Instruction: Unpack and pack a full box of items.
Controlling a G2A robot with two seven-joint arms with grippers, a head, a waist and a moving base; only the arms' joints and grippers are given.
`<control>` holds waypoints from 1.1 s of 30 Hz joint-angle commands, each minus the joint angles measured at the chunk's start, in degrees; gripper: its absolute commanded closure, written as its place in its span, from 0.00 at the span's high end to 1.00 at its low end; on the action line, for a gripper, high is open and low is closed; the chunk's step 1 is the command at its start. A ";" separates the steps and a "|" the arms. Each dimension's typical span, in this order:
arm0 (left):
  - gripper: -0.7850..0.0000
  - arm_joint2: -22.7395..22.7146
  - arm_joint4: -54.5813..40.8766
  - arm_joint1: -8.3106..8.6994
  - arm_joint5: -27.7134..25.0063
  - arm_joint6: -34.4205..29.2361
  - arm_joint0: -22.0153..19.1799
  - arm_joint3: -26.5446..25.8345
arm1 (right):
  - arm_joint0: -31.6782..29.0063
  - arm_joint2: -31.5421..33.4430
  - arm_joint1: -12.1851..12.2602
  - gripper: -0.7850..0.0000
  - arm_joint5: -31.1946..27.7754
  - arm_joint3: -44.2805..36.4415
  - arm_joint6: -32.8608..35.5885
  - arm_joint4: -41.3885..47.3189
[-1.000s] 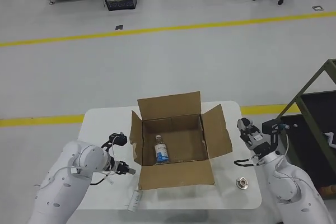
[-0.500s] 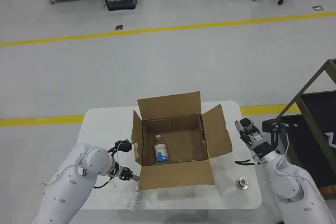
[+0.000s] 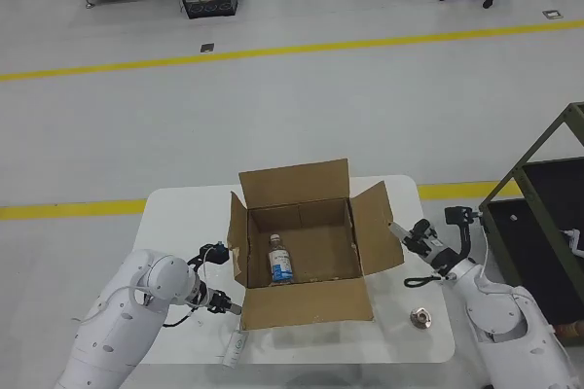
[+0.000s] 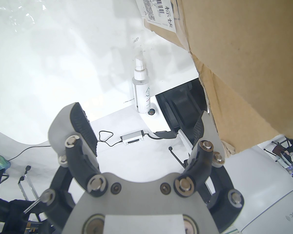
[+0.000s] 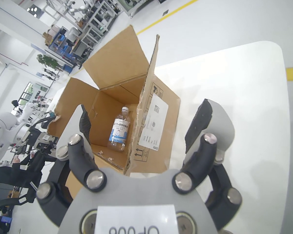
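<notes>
Over the last second we have brought the left gripper (image 4: 140,119) in to the near left corner of the box (image 3: 307,303) and swung the right gripper (image 5: 146,113) toward its right flap. Both are open and empty. One bottle (image 3: 280,263) lies inside the box and a spray bottle (image 3: 236,348) lies on the tabletop (image 3: 175,214), so we judge that a further transfer is being set up.

brown corrugated cardboard box (image 3: 307,303): matt, rough torn flap edges | clear plastic bottle (image 3: 280,263) inside: glossy, paper label | white plastic spray bottle (image 4: 141,91): smooth, translucent | white bench (image 3: 175,224): smooth, slightly glossy | left tool (image 4: 140,118), right tool (image 5: 144,113): brushed grey metal, black ribbed rubber pads (image 4: 84,125)
</notes>
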 commanded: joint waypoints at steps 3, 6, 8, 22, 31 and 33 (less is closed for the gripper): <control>1.00 0.00 0.00 0.00 0.00 0.00 0.00 0.00 | 1.08 -1.39 -0.21 0.42 -0.25 2.57 1.50 3.83; 1.00 0.00 0.00 0.00 0.00 0.00 0.00 0.00 | 2.27 -2.44 -0.35 0.17 -0.25 4.26 2.18 5.20; 1.00 0.00 0.00 0.00 0.00 0.00 0.00 0.00 | 2.92 -3.10 -0.42 0.00 -0.55 5.01 2.36 5.54; 1.00 0.32 -0.80 0.33 -4.60 2.18 1.60 -2.35 | 5.17 -5.19 -0.58 0.00 -0.94 7.74 1.77 5.84; 1.00 -0.89 2.34 1.54 -6.50 1.81 5.14 -3.95 | 5.24 -3.82 -0.50 0.00 -0.58 8.65 -0.13 8.29; 1.00 -1.62 2.68 1.82 -6.54 2.31 6.04 -3.77 | 5.33 -3.67 -0.51 0.00 -0.41 8.83 -0.18 9.08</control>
